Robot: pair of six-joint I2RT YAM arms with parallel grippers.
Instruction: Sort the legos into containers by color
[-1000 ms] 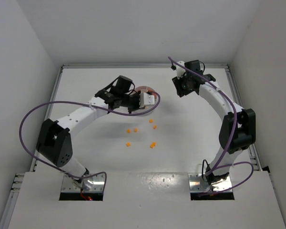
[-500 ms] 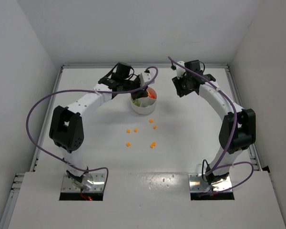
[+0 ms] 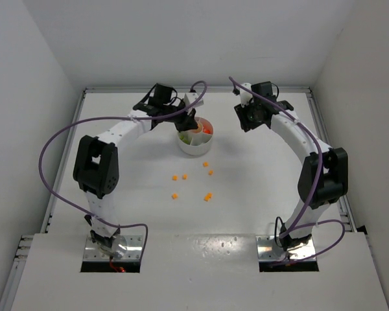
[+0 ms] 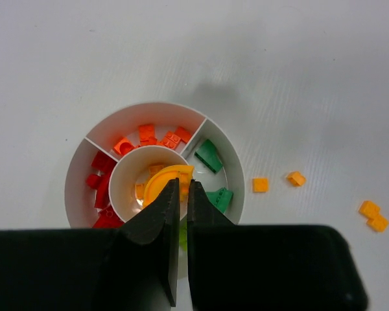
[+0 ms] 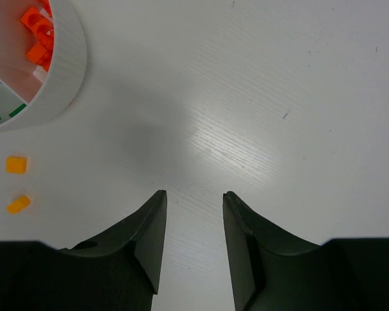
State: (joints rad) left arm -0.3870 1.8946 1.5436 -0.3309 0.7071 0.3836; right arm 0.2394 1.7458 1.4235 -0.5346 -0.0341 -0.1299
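Left jaws, closed to a thin slit, pinch a curved orange lego (image 4: 163, 180) over the central cup (image 4: 124, 188) of the dish (image 4: 149, 110); apparently the deposit step. Next: release, then fetch the loose orange legos (image 4: 260, 184) from the desk (image 5: 279, 97). Right jaws gape empty beside the dish.

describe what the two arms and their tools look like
The left arm and the right arm are both built of white links with bulky black joint housings. A purple cable runs along each in loose loops. Each base sits on a bare metal plate. The left tool and right tool are matte black, tapering to blunt tips. No markings are legible.
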